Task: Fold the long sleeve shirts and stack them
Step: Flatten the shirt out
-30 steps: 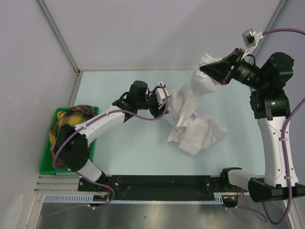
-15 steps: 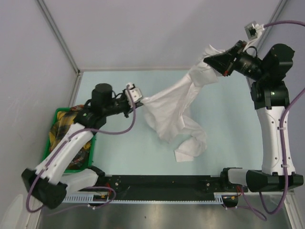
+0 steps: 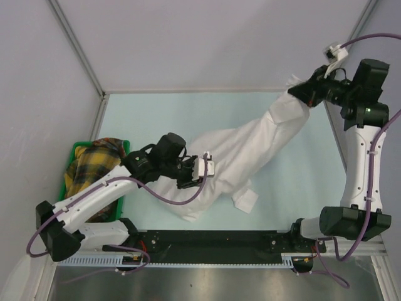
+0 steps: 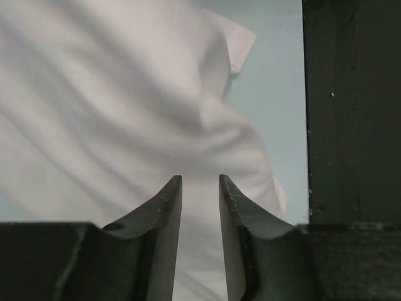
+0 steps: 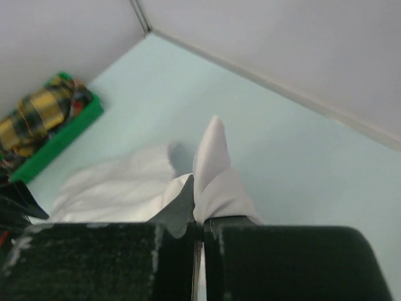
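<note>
**Long sleeve shirt (image 3: 250, 147) drawn out long.** The white shirt slopes as one long diagonal band down to the table (image 3: 150, 119), running from the far right to the near centre, with a small flap (image 3: 245, 202) turned out on its near edge. Half a second earlier it hung bunched between the two arms; it has since been pulled long and lowered.

The right gripper (image 3: 305, 94) has drawn back toward the far right corner and is clamped on the shirt's far end. The left gripper (image 3: 207, 168) has let go of its edge and come in over the near half of the cloth, its jaws narrowly parted with nothing between them.

The shirt is probably now being spread for a first fold, with no fold yet made. A green bin (image 3: 76, 148) holding plaid cloth (image 3: 91, 169) stands at the near left.
</note>
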You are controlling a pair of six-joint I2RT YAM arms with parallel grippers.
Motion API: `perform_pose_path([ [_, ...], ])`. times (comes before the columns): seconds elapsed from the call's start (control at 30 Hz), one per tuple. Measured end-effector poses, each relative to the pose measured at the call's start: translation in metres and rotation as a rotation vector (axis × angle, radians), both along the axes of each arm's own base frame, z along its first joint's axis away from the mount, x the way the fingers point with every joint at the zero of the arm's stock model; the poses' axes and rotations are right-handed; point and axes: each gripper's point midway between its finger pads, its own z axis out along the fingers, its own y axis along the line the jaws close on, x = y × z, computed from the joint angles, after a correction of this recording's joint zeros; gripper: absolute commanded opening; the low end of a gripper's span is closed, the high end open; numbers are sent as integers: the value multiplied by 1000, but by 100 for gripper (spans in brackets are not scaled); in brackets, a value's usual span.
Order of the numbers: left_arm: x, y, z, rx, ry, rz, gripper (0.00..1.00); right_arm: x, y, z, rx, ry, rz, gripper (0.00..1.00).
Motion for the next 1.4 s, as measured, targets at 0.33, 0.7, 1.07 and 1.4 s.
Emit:
perform_pose_path([
  [0.33,69,76,-65,159,124,252,74,-55,-10,-177,-312,311,112,0],
  [0.7,189,24,-110,224,177,272,75,-132,-14,-205,-462,305,130,0],
  [1.07,312,-11,-163,305,30,272,72,-153,-17,-220,-527,362,175,0],
  [1.4,289,9,-201,442,102,176,0,-178,-24,-235,-601,369,173,0],
])
